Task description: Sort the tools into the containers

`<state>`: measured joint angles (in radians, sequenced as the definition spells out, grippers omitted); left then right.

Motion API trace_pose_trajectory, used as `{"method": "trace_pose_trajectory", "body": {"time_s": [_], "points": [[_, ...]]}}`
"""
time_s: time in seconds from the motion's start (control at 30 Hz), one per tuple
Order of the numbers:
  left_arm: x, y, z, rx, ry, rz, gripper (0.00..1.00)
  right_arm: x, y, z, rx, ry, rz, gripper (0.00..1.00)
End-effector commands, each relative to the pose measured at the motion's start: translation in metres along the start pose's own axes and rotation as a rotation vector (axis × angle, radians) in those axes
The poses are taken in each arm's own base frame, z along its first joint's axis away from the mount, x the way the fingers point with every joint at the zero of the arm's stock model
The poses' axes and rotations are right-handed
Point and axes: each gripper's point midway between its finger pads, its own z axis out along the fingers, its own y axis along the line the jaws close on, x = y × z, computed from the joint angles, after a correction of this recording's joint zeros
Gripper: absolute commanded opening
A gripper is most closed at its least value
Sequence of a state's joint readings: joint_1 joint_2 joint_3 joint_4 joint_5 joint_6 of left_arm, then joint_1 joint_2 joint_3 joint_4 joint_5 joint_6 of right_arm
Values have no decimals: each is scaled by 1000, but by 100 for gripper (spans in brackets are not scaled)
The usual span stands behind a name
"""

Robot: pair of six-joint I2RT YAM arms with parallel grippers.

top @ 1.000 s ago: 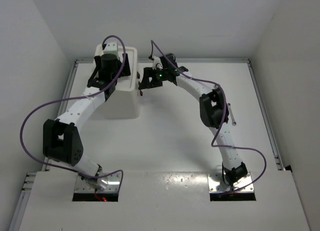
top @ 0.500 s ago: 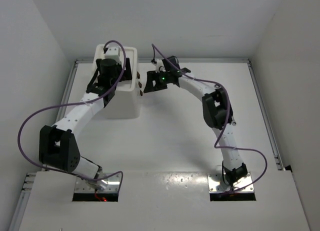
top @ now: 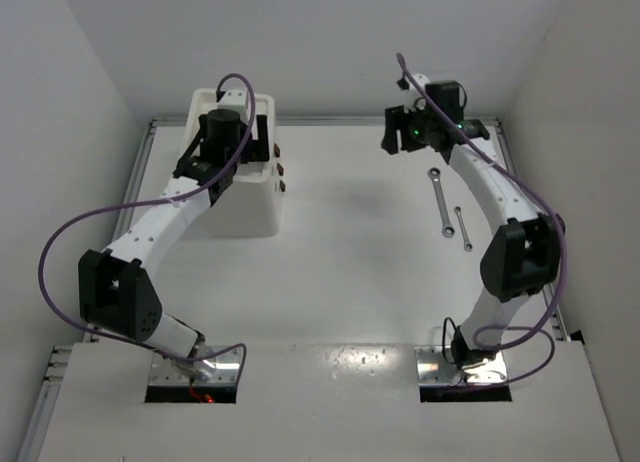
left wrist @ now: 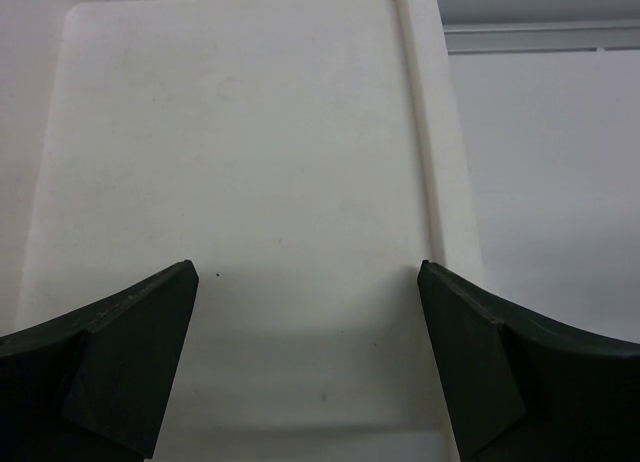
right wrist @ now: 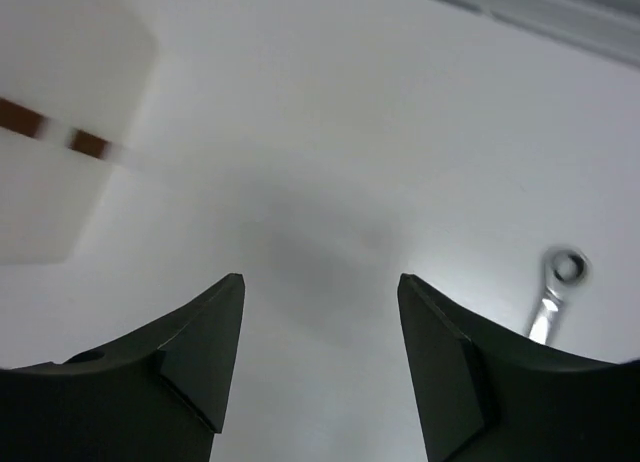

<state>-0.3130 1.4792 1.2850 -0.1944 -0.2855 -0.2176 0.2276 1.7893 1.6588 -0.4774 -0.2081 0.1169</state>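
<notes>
The white drawer unit (top: 247,204) stands at the back left, with dark-red knobs (top: 281,169) on its right face. My left gripper (left wrist: 305,282) hangs open and empty over its top tray (left wrist: 240,142), which shows nothing in it. Two silver wrenches (top: 439,195) (top: 461,227) lie on the table at the right. My right gripper (right wrist: 320,282) is open and empty, raised above the table at the back right; one wrench head (right wrist: 563,269) shows in its view, and the blurred drawer unit (right wrist: 60,132) at left. Pliers and screwdrivers are out of view.
White walls close the workspace at the back and both sides. A metal rail (top: 525,222) runs along the table's right edge and another along the back (top: 330,121). The right arm's links (top: 515,252) stand over the right side.
My right gripper has swung fast from beside the drawer unit's knobs to the back right and risen, uncovering the two wrenches. My left gripper has stayed over the tray, shifting slightly back.
</notes>
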Motion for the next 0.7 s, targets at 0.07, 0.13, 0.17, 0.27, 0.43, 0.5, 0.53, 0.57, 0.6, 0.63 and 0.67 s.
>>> {"method": "trace_pose_trajectory", "body": {"time_s": [0.07, 0.13, 0.17, 0.27, 0.43, 0.5, 0.53, 0.57, 0.6, 0.63, 0.67], "points": [[-57, 3, -18, -42, -114, -3, 100, 91, -83, -32, 203, 231, 1, 60], [-100, 7, -31, -68, -212, -39, 100, 120, -97, -39, 224, 284, 31, 58], [-114, 10, -36, -78, -241, -31, 100, 140, -107, -42, 250, 327, 56, 57], [-159, 21, -52, -133, -352, -29, 100, 163, -122, -40, 276, 375, 93, 55], [-204, 73, -80, -308, -468, -53, 100, 166, -149, -25, 336, 386, 150, 52], [-207, 87, -85, -342, -478, -63, 100, 167, -156, -19, 324, 379, 169, 52], [-207, 92, -90, -351, -482, -66, 100, 169, -159, -8, 315, 388, 185, 52], [-202, 100, -89, -370, -472, -65, 100, 173, -162, -6, 300, 401, 203, 52], [-196, 100, -86, -372, -454, -57, 100, 174, -162, -1, 289, 410, 208, 52], [-196, 108, -86, -390, -453, -60, 100, 166, -171, 1, 300, 395, 221, 52], [-191, 112, -83, -400, -442, -56, 100, 175, -174, 11, 295, 424, 230, 52]]}}
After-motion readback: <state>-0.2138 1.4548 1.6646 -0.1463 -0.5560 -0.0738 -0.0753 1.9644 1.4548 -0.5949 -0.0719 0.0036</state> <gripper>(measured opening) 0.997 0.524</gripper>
